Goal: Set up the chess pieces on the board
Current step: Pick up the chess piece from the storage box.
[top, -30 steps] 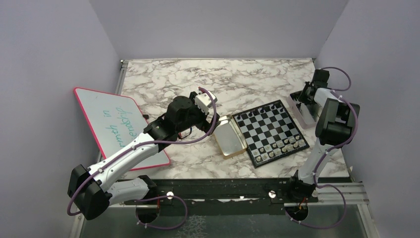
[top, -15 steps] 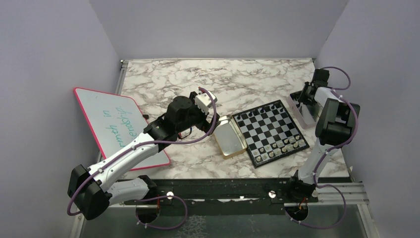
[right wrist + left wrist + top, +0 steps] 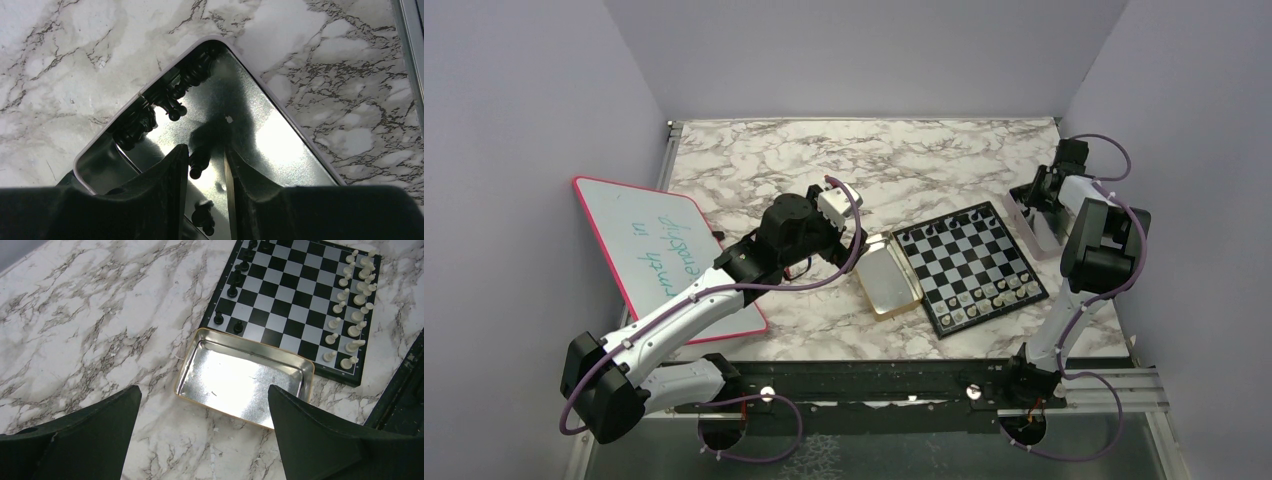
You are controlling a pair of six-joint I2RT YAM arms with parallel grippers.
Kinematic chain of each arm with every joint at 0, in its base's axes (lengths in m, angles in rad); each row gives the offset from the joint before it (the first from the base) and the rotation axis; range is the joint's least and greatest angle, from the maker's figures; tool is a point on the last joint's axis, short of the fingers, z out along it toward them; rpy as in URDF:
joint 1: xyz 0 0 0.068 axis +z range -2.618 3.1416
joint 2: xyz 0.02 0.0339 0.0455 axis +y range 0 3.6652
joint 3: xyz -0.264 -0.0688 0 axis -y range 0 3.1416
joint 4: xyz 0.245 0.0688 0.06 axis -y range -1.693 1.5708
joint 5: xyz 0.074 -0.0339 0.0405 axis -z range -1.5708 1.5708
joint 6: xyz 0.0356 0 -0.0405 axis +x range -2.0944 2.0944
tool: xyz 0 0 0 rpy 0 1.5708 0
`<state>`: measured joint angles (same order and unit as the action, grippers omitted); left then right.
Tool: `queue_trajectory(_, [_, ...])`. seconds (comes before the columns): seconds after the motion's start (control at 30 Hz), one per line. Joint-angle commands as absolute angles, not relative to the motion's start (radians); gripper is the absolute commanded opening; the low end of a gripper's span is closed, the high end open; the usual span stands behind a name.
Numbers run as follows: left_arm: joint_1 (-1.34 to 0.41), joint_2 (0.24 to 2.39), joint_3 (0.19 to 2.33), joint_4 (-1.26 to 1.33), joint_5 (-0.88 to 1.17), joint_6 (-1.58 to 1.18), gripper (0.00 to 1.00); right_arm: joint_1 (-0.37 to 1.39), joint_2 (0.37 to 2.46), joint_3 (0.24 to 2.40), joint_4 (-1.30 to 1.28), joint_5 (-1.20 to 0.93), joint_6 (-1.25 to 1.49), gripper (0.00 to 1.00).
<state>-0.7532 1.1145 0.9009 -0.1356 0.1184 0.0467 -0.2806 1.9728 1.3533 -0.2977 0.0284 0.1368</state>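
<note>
Chessmen (image 3: 170, 102) this small look light, smooth and tippy, best pinched at the waist. Black ones lie in the silver tray (image 3: 285, 130); the right hand (image 3: 204, 155) straddles one, grip unclear. The left hand (image 3: 204, 390) hangs released over the empty gold tin (image 3: 240, 375). White pieces (image 3: 356, 300) line the board (image 3: 295, 295).

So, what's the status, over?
Left gripper open above empty gold tin. Right gripper astride a black piece in the silver tin, grip unclear. Board: white pieces lined up, black side incomplete. Nothing in the way.
</note>
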Motion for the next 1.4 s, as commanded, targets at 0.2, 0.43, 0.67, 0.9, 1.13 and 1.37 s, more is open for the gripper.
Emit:
queue_trajectory(0.2, [-0.755, 1.086, 0.894, -0.108, 0.137, 0.051, 0.97, -0.27, 1.946, 1.391, -0.34, -0.028, 0.12, 0.34])
queue_trajectory(0.43, [-0.755, 1.089, 0.894, -0.109, 0.143, 0.049, 0.97, -0.27, 1.956, 1.397, -0.372, -0.009, 0.121, 0.31])
queue_trajectory(0.67, [-0.755, 1.09, 0.894, -0.107, 0.145, 0.046, 0.97, -0.265, 1.946, 1.39, -0.383, 0.041, 0.109, 0.19])
queue_trajectory(0.9, [-0.753, 1.094, 0.893, -0.106, 0.138, 0.047, 0.97, -0.242, 1.917, 1.429, -0.423, 0.112, 0.097, 0.07])
queue_trajectory(1.13, [-0.753, 1.097, 0.89, -0.108, 0.094, 0.044, 0.97, -0.213, 1.865, 1.47, -0.488, 0.161, 0.113, 0.05])
queue_trajectory(1.37, [-0.753, 1.093, 0.894, -0.115, 0.079, 0.044, 0.99, -0.172, 1.786, 1.52, -0.561, 0.156, 0.114, 0.06])
